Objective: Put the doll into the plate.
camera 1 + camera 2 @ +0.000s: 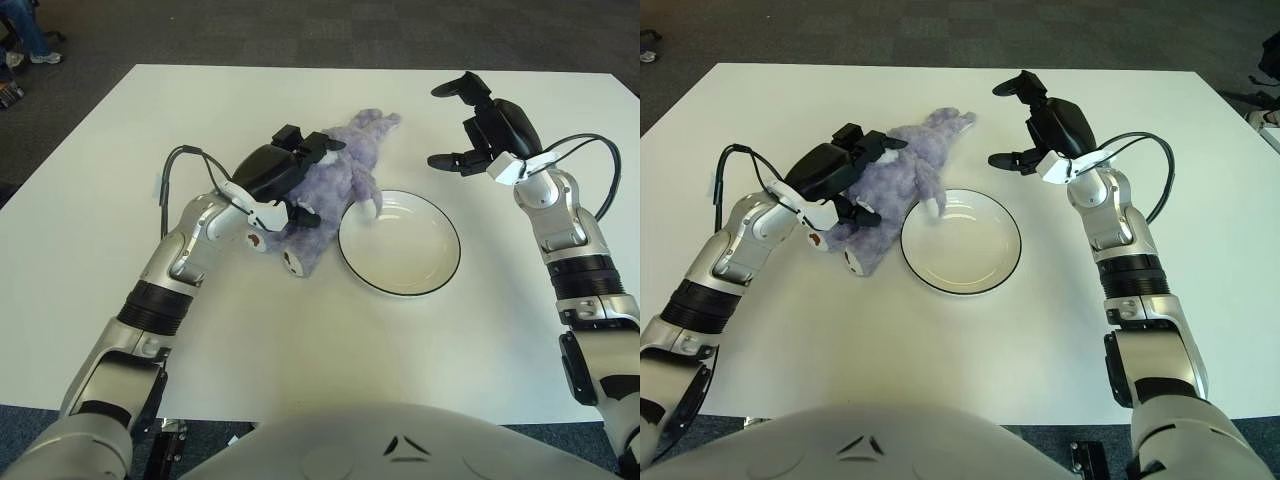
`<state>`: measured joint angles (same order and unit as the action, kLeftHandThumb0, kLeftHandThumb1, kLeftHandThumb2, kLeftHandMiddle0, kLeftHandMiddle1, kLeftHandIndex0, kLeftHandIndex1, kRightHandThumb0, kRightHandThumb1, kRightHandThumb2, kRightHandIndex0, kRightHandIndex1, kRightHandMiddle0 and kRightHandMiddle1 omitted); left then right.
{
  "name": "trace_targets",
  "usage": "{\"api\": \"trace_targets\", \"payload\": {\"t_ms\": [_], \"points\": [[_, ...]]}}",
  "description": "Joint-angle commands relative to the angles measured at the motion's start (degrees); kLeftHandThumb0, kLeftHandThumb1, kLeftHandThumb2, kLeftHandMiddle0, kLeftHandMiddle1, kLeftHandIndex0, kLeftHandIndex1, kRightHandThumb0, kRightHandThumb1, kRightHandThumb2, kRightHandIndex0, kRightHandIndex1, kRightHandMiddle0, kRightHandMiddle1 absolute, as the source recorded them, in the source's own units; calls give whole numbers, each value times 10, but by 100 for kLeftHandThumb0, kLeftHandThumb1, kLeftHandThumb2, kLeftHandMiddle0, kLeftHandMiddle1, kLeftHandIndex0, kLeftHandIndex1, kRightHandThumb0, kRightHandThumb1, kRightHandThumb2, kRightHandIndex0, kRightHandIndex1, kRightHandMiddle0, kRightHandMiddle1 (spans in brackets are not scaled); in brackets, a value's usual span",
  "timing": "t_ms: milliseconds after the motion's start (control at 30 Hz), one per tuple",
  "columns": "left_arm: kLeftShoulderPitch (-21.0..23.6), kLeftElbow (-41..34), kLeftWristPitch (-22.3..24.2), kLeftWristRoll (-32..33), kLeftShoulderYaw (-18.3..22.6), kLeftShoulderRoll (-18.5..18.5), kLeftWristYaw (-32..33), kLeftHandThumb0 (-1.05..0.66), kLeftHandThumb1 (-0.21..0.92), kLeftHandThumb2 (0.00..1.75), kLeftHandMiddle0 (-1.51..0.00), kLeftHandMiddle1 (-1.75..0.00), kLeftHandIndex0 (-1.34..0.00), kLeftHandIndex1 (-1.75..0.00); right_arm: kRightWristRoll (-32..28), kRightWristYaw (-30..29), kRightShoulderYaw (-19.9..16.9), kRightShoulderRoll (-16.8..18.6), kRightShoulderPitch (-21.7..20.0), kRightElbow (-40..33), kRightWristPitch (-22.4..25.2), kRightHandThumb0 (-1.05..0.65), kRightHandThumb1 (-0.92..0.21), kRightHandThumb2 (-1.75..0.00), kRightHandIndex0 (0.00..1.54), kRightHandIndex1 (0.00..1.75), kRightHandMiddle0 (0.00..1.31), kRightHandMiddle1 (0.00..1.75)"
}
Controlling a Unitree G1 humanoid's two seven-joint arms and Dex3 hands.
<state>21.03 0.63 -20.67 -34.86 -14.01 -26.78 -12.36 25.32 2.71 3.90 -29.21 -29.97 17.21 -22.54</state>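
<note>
The purple doll (335, 190) is not yet gripped by the left hand (278, 172), its fingers (305, 214) closing over the body. It lies on the white tabletop (120, 150), one limb over the rim of the plate (399, 241). The right hand (480, 125) is held beyond the plate, fingers spread a little.
</note>
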Motion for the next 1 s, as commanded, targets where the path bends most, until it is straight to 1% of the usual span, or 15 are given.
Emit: {"api": "trace_targets", "payload": {"t_ms": [0, 33, 67, 100, 133, 200, 233, 300, 367, 400, 433, 500, 700, 867, 967], "points": [[6, 6, 3, -18, -9, -9, -4, -64, 49, 79, -17, -174, -2, -118, -9, -1, -7, -8, -8, 0, -5, -76, -56, -63, 128, 175, 0, 100], [8, 6, 3, -22, -10, -10, -1, -64, 49, 79, -19, -174, -2, -125, -10, 1, -7, -8, -7, -1, -5, -75, -56, -63, 128, 175, 0, 101], [9, 6, 4, -24, -10, -10, 0, -63, 48, 79, -24, -174, -8, -143, -12, 2, -8, -8, -7, -2, -5, -75, -55, -64, 128, 175, 0, 101], [11, 6, 5, -26, -9, -9, 1, -63, 48, 79, -26, -174, -10, -149, -13, 3, -8, -8, -7, -2, -4, -75, -55, -64, 128, 175, 0, 101], [13, 6, 6, -28, -9, -9, 1, -56, 47, 87, -30, -174, -27, -154, -14, 4, -8, -8, -7, -3, -4, -74, -55, -64, 128, 175, 0, 101], [28, -7, 22, -30, -10, -3, -14, -49, 45, 99, -37, -175, -46, -159, -15, 5, -8, -8, -7, -4, -3, -74, -54, -65, 128, 175, 0, 102], [33, -15, 29, -32, -11, -1, -20, -49, 44, 102, -39, -175, -49, -160, -14, 5, -8, -8, -7, -5, -3, -74, -54, -65, 128, 175, 0, 102], [34, -21, 33, -36, -13, -3, -22, -47, 39, 112, -52, -175, -57, -164, -13, 5, -8, -9, -6, -7, -2, -73, -53, -66, 128, 175, 0, 102], [31, -19, 29, -37, -13, -4, -14, -48, 35, 122, -65, -175, -59, -169, -12, 5, -7, -10, -6, -8, -2, -72, -53, -67, 128, 175, 0, 103], [29, -17, 27, -36, -13, -4, -10, -49, 30, 129, -78, -175, -62, -171, -12, 5, -7, -10, -6, -8, -2, -72, -52, -68, 128, 175, 0, 103], [28, -14, 24, -36, -13, -3, -3, -49, 29, 132, -83, -175, -64, -172, -11, 6, -7, -11, -6, -8, -2, -72, -51, -69, 128, 175, 0, 103], [26, -9, 16, -36, -11, -1, 12, -52, 21, 143, -102, -175, -70, -173, -10, 6, -6, -11, -6, -8, -2, -71, -50, -70, 129, 175, 0, 102], [15, 0, 4, -16, -1, 17, 52, -55, 13, 154, -116, -175, -76, -175, -6, 6, -2, -14, -6, -2, -4, -71, -49, -72, 129, 175, 0, 100], [5, -12, 24, 4, 6, 29, 47, -56, 12, 155, -120, -175, -77, -175, -4, 5, 0, -16, -8, 2, -4, -71, -50, -73, 128, 175, 0, 100], [4, -15, 22, 2, 7, 30, 54, -55, 12, 155, -123, -175, -77, -175, 2, 4, 2, -17, -10, 4, -5, -72, -50, -73, 127, 175, 0, 101]]}}
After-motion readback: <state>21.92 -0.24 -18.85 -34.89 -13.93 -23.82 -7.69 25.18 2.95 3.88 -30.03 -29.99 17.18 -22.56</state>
